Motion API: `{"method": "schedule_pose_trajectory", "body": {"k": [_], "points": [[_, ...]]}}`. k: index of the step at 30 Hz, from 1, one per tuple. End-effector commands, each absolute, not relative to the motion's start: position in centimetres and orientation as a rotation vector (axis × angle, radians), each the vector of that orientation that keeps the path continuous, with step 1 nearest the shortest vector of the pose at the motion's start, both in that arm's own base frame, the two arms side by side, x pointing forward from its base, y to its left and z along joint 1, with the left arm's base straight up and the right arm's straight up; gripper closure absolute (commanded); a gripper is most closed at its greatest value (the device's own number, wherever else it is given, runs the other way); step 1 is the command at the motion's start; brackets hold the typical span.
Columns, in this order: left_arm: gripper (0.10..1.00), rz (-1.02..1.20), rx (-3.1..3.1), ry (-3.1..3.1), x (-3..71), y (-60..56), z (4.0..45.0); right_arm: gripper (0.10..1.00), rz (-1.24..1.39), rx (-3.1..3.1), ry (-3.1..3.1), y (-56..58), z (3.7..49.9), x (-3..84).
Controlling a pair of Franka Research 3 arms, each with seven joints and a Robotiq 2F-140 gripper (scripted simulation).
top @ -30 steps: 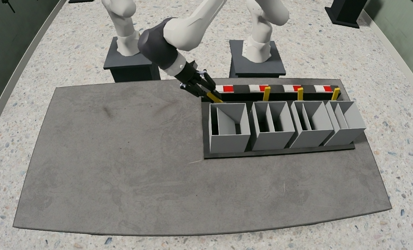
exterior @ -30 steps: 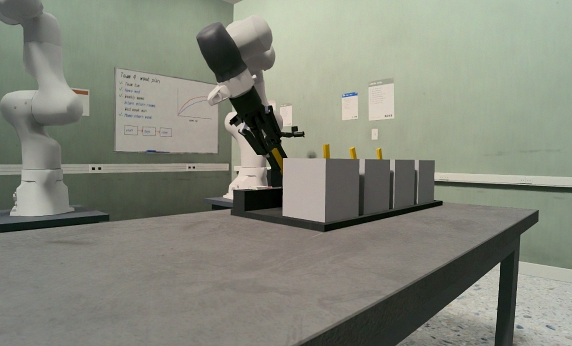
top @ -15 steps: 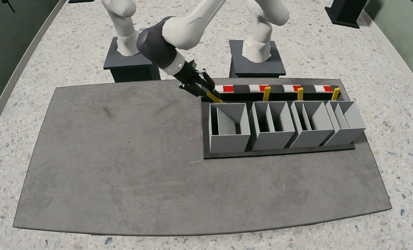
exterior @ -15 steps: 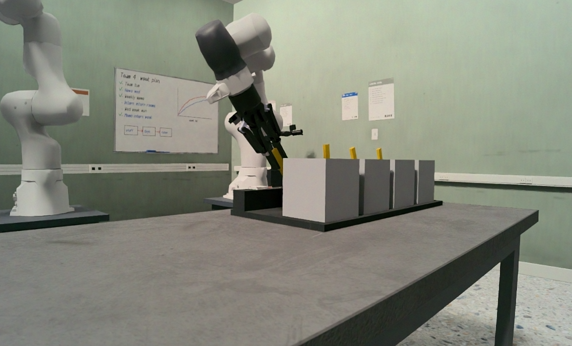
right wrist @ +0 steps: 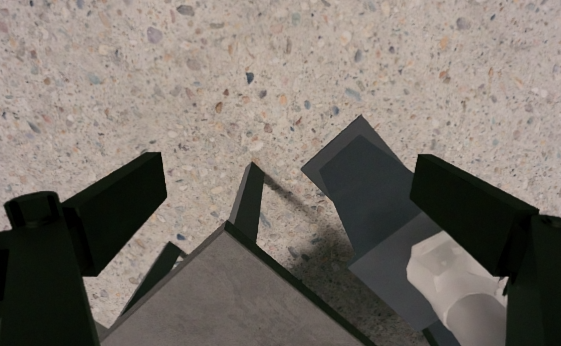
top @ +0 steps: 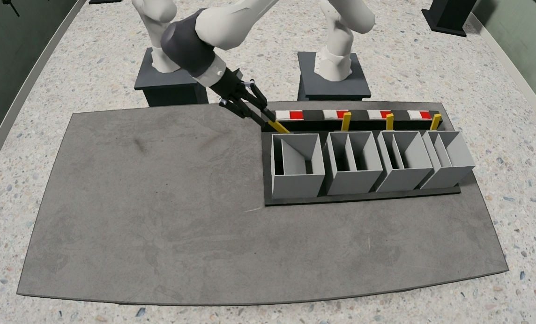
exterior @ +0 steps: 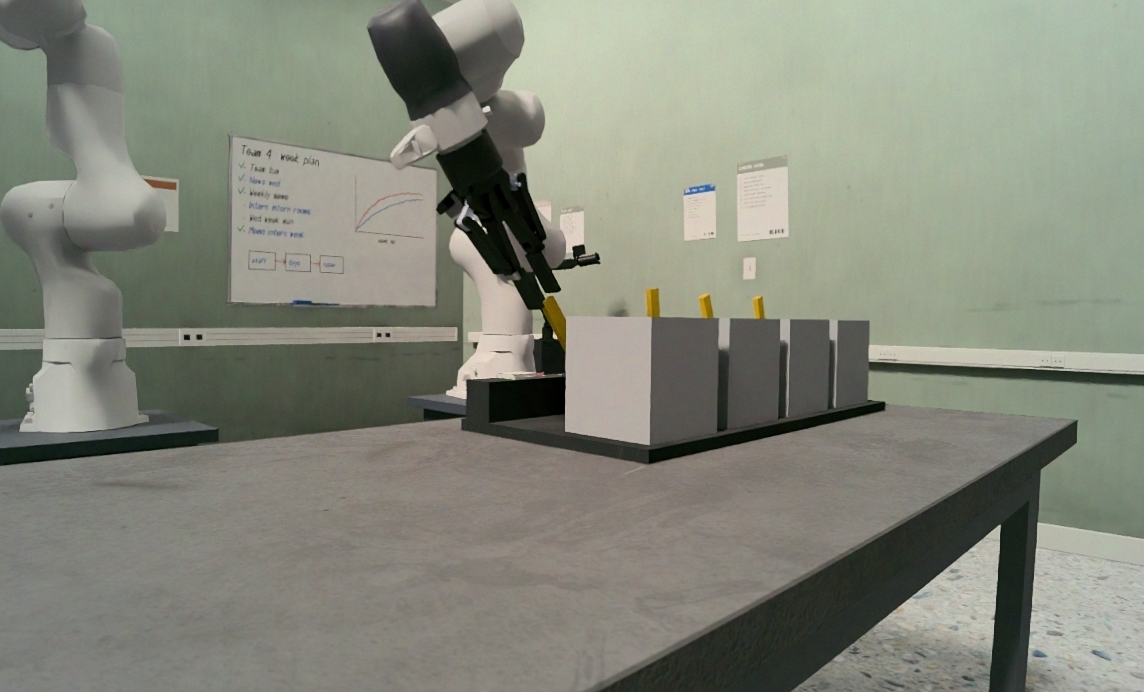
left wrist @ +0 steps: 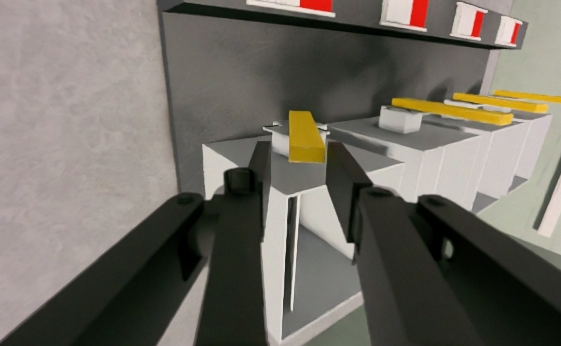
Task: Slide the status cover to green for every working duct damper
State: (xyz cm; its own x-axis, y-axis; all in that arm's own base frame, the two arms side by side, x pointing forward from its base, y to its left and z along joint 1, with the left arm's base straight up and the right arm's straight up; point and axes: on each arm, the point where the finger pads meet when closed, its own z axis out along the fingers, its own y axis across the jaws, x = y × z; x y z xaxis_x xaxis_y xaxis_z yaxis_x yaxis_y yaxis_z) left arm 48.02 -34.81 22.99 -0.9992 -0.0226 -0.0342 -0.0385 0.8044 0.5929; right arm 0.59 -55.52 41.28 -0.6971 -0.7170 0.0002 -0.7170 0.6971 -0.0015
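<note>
left gripper (top: 266, 121) (exterior: 542, 297) (left wrist: 298, 155) slightly open, nothing gripped, at end lever (top: 279, 126) (exterior: 553, 318) (left wrist: 300, 130) | end damper (top: 298, 185) (exterior: 608, 378) (left wrist: 300, 177) at 5 o'clock from it in top view, blade slanted, likely works | right gripper (right wrist: 288, 175) wide open | four sliders (top: 296, 114) (exterior: 528, 375) (left wrist: 318, 5) red, none green; pushes remain

— How is the room behind?
— The walls are of pale green colour, and a whiteboard (exterior: 332, 258) with the title "Team 4 week plan" hangs there.
— And the floor (top: 455, 80) (exterior: 1100, 619) (right wrist: 123, 75)?
— It is light, with many small coloured stones in it.
— Which furniture do you see?
— A grey desk (top: 141, 241) (exterior: 344, 533) (right wrist: 223, 300) with dark legs.
</note>
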Motion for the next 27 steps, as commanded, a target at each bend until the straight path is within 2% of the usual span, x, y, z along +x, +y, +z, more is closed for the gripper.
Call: {"method": "schedule_pose_trajectory", "body": {"k": [1, 19, 27], "points": [[0.795, 1.025, -0.037, 2.976, 47.2, -34.7, 23.7, 0.098, 0.000, -1.217, 2.896, -55.4, 41.3, 0.6], [0.795, 1.012, -0.037, 2.980, 47.4, -35.6, 25.1, 0.098, 0.000, -1.217, 2.896, -55.4, 41.3, 0.6], [0.795, 0.628, -0.043, 3.077, 51.9, -31.3, 27.6, 0.098, 0.000, -1.217, 2.896, -55.4, 41.3, 0.6]]}}
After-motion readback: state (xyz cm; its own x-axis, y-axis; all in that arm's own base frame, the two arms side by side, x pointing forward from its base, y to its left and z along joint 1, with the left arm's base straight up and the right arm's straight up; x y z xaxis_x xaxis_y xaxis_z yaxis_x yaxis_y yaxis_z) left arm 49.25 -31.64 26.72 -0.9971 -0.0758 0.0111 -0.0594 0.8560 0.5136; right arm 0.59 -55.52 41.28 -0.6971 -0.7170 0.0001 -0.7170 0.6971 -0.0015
